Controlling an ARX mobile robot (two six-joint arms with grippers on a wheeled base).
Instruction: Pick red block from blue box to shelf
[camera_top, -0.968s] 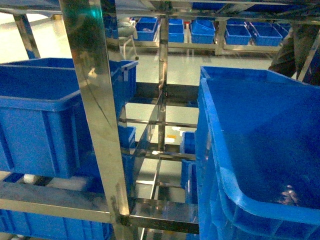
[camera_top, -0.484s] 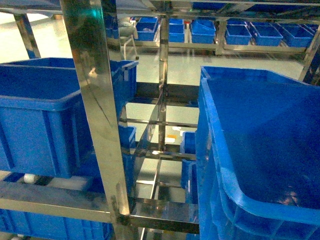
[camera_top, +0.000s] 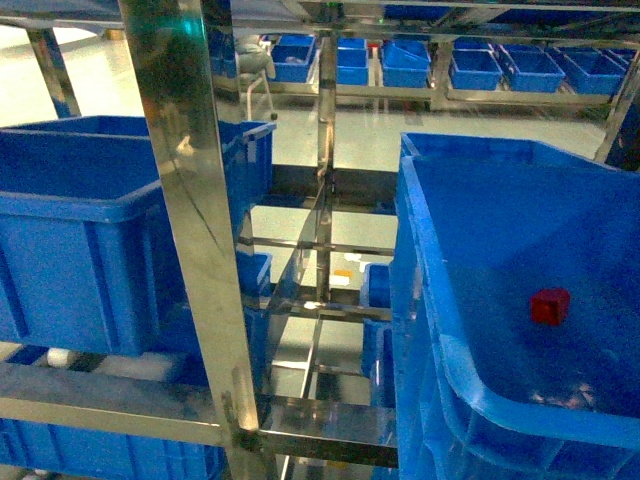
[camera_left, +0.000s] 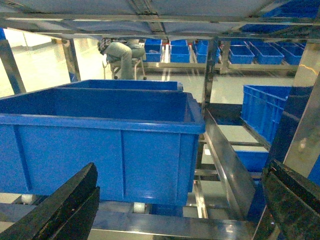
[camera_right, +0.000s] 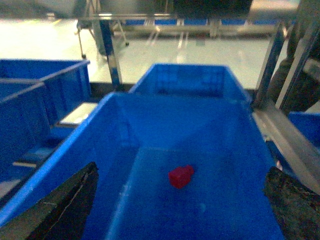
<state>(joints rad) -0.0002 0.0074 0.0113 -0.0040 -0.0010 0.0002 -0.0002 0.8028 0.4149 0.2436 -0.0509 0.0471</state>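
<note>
You are looking at the shelf (camera_top: 190, 200) carrying a dark blue crate (camera_top: 90, 230) on the left tier and another crate (camera_top: 520, 300) on the right.

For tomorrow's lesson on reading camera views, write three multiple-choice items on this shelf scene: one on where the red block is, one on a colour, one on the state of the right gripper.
1. Where is the red block?
A. On the floor of the big blue crate on the right
B. On a steel rail of the shelf
C. Held in the left gripper

2. What colour is the crate on the left tier?
A. Green
B. Blue
C. Yellow

3. How does the right gripper stand?
A. Shut on the red block
B. Open, holding nothing
C. Shut, empty

Answers:
1 A: the red block lies alone on the floor of the right crate, also seen from the right wrist.
2 B: the left crate has blue walls and rim, between the uprights of the shelf.
3 B: the right gripper has its fingers wide apart at the picture's edges, the block between and beyond them.
</note>
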